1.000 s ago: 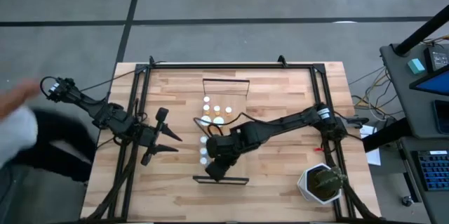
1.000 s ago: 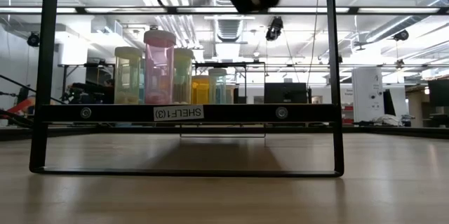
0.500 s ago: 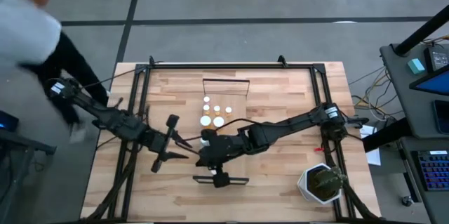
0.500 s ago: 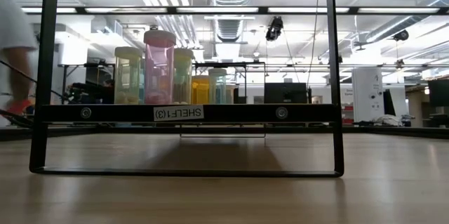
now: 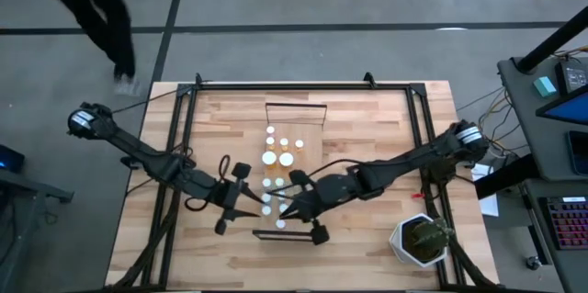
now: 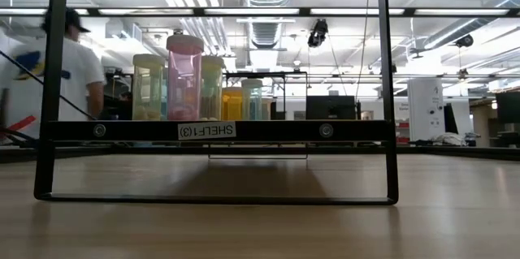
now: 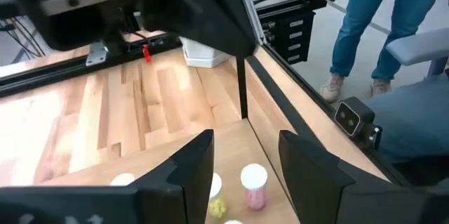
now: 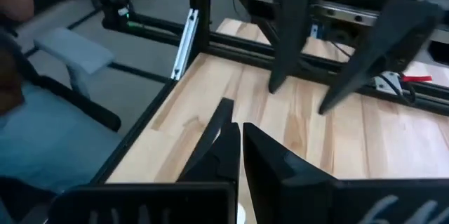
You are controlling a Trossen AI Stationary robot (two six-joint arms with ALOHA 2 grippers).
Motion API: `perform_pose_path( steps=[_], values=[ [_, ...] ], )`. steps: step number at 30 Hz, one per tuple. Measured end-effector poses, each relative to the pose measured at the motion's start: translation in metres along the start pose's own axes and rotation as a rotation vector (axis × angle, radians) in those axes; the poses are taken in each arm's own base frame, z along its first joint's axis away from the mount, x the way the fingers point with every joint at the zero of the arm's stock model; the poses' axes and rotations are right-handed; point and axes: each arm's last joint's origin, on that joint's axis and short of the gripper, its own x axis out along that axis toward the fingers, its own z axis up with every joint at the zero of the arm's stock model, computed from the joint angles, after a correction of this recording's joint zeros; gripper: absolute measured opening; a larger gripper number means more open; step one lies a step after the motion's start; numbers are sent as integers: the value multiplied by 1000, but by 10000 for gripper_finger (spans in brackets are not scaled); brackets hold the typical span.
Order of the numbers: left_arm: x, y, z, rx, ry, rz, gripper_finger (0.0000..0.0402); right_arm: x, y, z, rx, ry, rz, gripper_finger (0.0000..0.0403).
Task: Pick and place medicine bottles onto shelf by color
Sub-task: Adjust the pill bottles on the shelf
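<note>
We judge a pick is starting: left gripper point(image 5: 241, 208) open near the medicine bottles point(image 5: 278, 148) at frame centre; right gripper point(image 5: 308, 219) closed, empty; next, descend onto one bottle.

A potted green plant point(image 5: 421, 241) in a white pot stands at the slatted wooden tabletop's point(image 5: 367, 128) four-o'clock corner. A person point(image 5: 87, 4) walks the grey floor at ten o'clock, off the table.

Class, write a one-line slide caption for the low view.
White-capped medicine bottles lined up on the shelf labelled SHELF (3), a person passing behind.
</note>
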Motion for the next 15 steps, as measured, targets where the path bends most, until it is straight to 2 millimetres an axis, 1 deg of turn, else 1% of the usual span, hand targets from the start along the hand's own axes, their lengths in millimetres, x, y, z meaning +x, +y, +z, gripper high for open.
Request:
perform_pose_path(
  steps=[3,7,11,13,15],
  values=[
    [7,-1,4,-10,10,-1,144,-13,0,-10,6,-41,-6,9],
    [18,-3,11,6,53,9,152,-31,0,-15,15,-76,-15,9],
    [29,-4,16,99,101,15,156,-42,1,-22,5,-79,-12,9],
    [35,-4,18,141,125,14,149,-48,1,-24,-4,-78,-13,9],
    [42,-5,18,177,161,11,134,-53,1,-27,-5,-83,-14,9]
  ],
)
